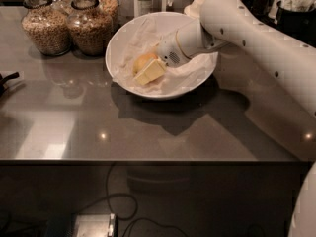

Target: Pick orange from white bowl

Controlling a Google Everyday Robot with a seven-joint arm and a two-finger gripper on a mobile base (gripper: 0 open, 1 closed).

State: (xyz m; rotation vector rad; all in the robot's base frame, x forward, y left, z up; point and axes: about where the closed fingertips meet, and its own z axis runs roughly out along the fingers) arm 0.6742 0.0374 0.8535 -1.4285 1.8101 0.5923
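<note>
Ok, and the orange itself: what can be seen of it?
The orange is a small, rounded yellow-orange fruit, and only its upper left part shows. It sits low in the white bowl, near the middle, on the crumpled white paper lining it. The gripper reaches in from the right. Its pale end covers the fruit's lower right side and seems to lie against it. The skin texture cannot be made out.
</note>
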